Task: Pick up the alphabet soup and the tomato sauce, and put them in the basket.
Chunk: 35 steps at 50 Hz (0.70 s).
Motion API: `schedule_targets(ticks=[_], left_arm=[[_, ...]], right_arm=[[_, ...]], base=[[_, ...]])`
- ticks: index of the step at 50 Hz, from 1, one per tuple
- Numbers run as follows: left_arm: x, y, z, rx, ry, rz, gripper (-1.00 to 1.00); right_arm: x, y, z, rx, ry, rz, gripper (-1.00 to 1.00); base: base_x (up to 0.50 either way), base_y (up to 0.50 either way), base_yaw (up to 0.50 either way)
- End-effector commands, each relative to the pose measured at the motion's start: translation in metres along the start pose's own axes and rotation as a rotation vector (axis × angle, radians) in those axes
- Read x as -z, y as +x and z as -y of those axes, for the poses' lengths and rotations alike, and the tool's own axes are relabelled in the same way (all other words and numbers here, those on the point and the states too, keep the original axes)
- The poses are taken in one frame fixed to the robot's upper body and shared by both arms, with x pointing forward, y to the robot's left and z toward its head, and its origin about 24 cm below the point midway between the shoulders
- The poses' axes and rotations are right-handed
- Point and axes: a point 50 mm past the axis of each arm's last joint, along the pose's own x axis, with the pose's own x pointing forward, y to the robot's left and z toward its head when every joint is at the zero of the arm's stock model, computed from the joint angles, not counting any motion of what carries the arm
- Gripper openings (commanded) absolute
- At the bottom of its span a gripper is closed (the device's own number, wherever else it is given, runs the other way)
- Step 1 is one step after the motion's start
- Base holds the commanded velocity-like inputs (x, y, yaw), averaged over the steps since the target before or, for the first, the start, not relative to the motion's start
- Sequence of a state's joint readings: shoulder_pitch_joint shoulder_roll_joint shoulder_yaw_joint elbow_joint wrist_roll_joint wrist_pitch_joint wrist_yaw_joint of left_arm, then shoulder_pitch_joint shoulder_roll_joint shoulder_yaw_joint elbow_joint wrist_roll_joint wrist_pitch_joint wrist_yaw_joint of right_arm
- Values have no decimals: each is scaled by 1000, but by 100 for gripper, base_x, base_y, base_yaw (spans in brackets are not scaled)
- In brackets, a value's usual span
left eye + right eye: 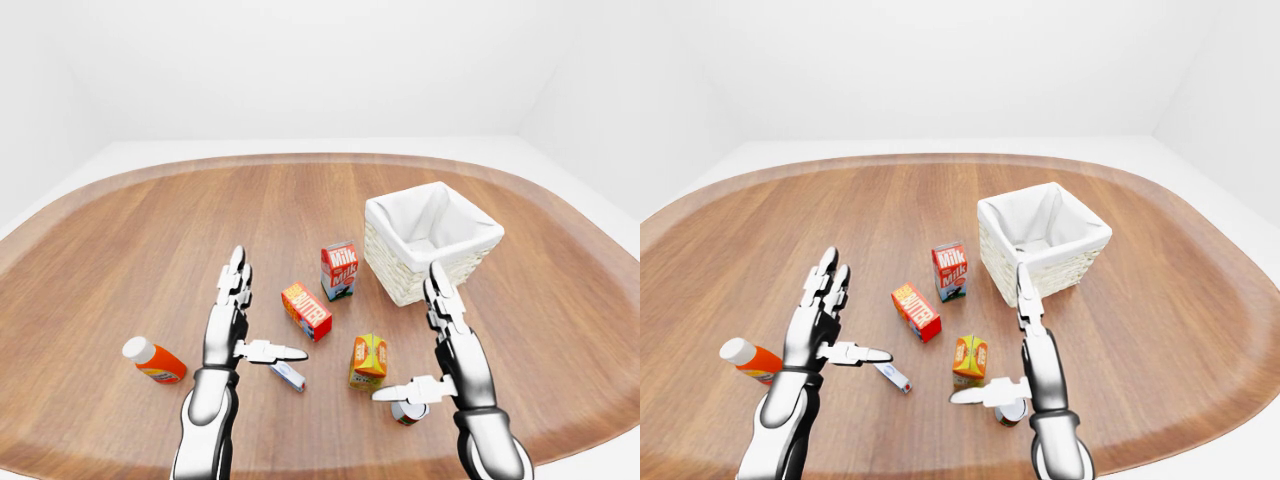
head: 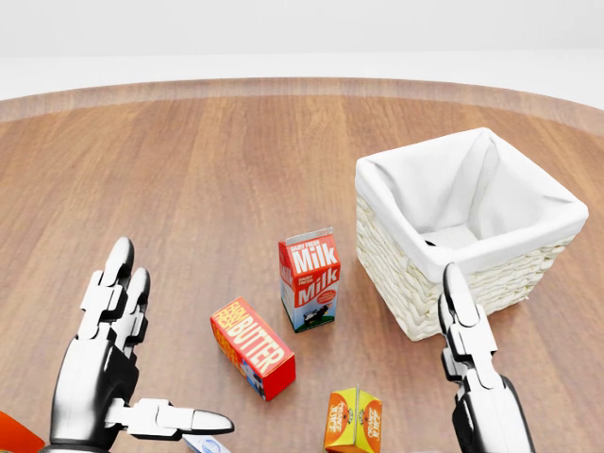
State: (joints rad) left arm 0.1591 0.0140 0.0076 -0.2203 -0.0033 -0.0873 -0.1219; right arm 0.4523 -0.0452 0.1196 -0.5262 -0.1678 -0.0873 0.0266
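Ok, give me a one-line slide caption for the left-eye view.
Both robot hands open, the right robot hand above a small can, near the juice carton, milk, butter and basket.

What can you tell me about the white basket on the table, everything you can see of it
The basket is square, with pale woven wicker walls and a white cloth liner folded over its rim. It stands upright and open-topped on the wooden table, at the right of the head view, turned corner-on to the camera. A small dark part of something shows inside, by the near-left rim. The milk carton stands apart to its left. Neither hand touches it.
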Motion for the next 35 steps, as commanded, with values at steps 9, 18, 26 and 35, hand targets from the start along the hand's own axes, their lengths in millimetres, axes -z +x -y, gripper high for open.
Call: schedule_targets(ticks=[9,18,26,35], left_arm=[[-1,0,-3,-36,19,2,100],[-4,1,-3,-35,21,17,100],[-2,1,-3,-35,20,7,100],[-2,0,-3,-36,20,8,100]], right_arm=[[9,-20,-5,-5,-35,-82,100],[15,-27,-4,0,-45,-123,100],[24,-32,-6,2,-54,-170,100],[30,-36,-6,6,-61,-202,100]], base=[[0,0,0],[0,0,0],[0,0,0],[0,0,0]])
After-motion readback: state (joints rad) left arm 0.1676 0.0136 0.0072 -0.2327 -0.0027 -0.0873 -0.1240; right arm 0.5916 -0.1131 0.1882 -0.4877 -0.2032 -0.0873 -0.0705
